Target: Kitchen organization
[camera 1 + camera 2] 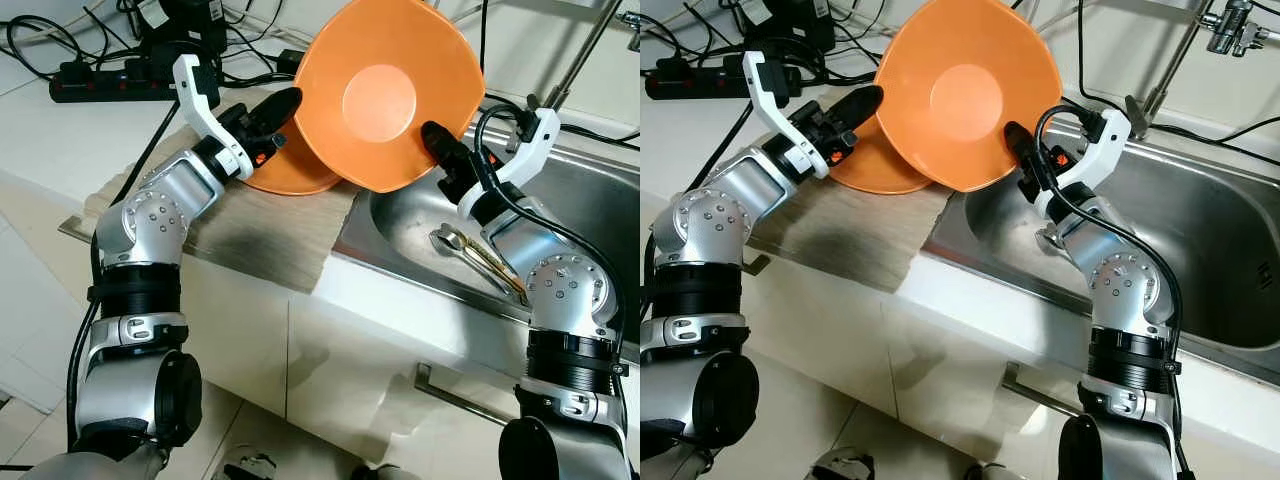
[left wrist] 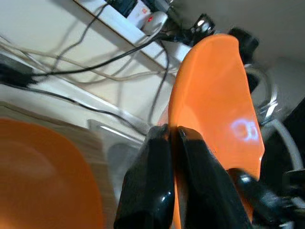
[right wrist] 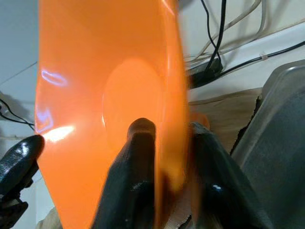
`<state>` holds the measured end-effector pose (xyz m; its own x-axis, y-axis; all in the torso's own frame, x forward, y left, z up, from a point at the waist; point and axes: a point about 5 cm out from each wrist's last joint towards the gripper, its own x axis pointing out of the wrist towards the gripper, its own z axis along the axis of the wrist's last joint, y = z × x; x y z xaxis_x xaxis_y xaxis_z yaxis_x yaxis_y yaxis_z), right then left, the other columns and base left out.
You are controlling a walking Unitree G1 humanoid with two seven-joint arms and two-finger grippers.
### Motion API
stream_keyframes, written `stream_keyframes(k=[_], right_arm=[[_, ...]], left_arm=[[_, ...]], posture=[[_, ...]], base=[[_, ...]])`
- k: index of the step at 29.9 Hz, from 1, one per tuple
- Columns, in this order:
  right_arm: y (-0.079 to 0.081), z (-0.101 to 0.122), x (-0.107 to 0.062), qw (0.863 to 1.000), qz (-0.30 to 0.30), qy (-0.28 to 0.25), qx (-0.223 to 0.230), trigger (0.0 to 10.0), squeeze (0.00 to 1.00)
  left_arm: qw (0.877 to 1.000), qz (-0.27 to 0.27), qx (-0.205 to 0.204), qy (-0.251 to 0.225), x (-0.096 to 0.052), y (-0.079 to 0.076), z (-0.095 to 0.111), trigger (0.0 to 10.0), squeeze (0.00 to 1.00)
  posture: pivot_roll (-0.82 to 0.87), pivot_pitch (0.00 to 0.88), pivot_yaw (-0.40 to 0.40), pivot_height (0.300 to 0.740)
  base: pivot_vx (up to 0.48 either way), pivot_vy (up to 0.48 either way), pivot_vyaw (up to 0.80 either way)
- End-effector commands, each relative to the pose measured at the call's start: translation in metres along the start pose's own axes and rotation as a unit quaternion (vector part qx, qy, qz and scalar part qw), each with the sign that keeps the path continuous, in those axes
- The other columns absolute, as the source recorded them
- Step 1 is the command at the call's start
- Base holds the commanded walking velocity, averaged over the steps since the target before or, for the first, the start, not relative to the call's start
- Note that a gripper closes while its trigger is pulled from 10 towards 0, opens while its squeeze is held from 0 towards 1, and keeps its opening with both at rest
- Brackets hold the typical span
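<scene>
An orange bowl (image 1: 380, 95) is held up on edge above the counter, at the sink's left end, its hollow facing me. My left gripper (image 1: 287, 104) is shut on its left rim; in the left wrist view the two fingers (image 2: 157, 162) pinch the bowl's thin edge (image 2: 214, 119). My right gripper (image 1: 432, 135) is shut on the lower right rim, with one finger (image 3: 138, 143) against the inner face of the bowl (image 3: 109, 71) and the other behind it. A second orange plate (image 1: 290, 175) lies flat on the wooden mat (image 1: 260, 235) just below.
The steel sink (image 1: 600, 210) lies to the right with cutlery (image 1: 480, 255) on its floor. A faucet pipe (image 1: 585, 50) rises at the back right. A black power strip (image 1: 110, 85) and cables lie at the back left. The counter edge and a drawer handle (image 1: 455, 392) are below.
</scene>
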<state>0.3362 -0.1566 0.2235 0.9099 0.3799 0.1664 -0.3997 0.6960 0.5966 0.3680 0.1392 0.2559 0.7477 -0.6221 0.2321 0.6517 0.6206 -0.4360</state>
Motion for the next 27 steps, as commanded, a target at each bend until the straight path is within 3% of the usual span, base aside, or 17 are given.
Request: stream_keyframes(k=[1,12,21,22,25,27], right_arm=[[-0.004,0.005,-0.002,1.0,-0.014,-0.01,-0.011,0.0,0.0],[-0.006,0.013,0.001,0.999,-0.029,-0.026,-0.02,0.0,0.0],[-0.021,0.025,0.002,0.994,-0.089,-0.07,-0.006,0.0,0.0],[-0.027,0.033,0.003,0.989,-0.115,-0.092,-0.012,0.0,0.0],[-0.038,0.051,0.004,0.978,-0.161,-0.136,-0.008,0.0,0.0],[-0.049,0.063,0.007,0.962,-0.202,-0.125,-0.134,0.0,0.0]], left_arm=[[0.999,-0.007,0.044,-0.003,0.001,-0.006,0.005,10.0,1.0],[1.0,-0.005,0.029,-0.007,0.0,-0.005,0.006,10.0,1.0],[0.996,0.018,0.084,0.0,0.0,-0.004,0.004,10.0,1.0],[0.997,0.021,0.08,-0.003,-0.001,-0.003,0.005,10.0,0.0],[0.997,0.029,0.077,-0.015,-0.004,-0.001,0.008,10.0,0.0],[0.993,0.04,0.107,-0.015,-0.007,0.001,0.009,10.0,0.0]], posture=[[0.01,0.0,-0.039,0.74],[0.01,0.0,-0.044,0.74],[0.01,0.0,-0.05,0.74],[0.02,0.0,-0.05,0.74],[0.01,0.0,-0.05,0.74],[0.01,0.003,-0.044,0.74]], base=[[0.0,0.0,0.0],[0.0,0.0,0.0],[0.0,0.0,0.0],[0.0,0.0,0.0],[0.0,0.0,0.0],[0.0,0.0,0.0]])
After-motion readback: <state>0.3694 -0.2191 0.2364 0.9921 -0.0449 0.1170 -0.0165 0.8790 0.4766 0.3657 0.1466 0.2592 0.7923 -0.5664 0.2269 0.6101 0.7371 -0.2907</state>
